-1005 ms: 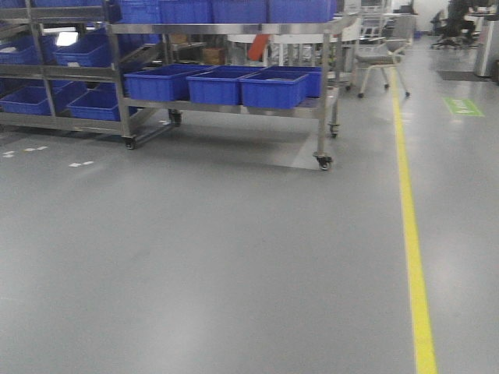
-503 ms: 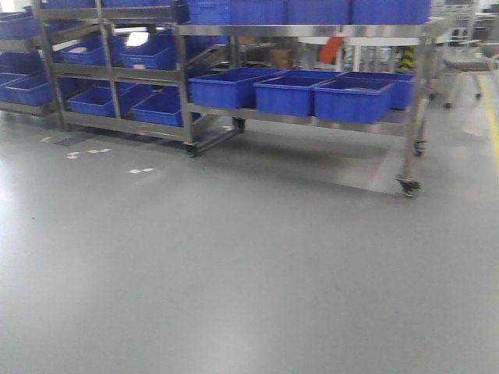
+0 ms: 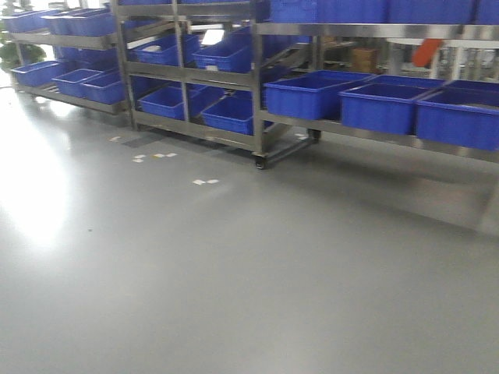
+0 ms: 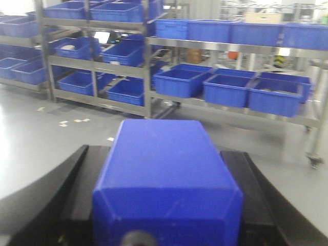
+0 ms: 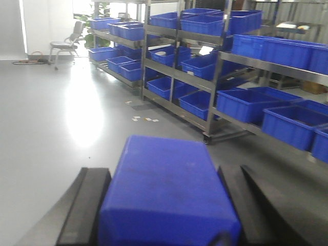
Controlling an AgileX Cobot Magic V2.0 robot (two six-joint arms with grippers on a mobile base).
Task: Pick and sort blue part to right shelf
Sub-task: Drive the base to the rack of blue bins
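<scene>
Blue part (image 4: 167, 189) gripped inside left end effector (image 4: 162, 151)

Front view has swung left. The right shelf (image 3: 366, 131) with its large blue crates (image 3: 312, 97) moved from frame centre to the right edge, and its right end and castor are now cut off. The yellow floor line and chair have left the frame. White floor marks (image 3: 205, 181) shifted toward centre. More crate racks (image 3: 70, 74) and a bright floor glare (image 3: 39, 187) entered at left.
</scene>
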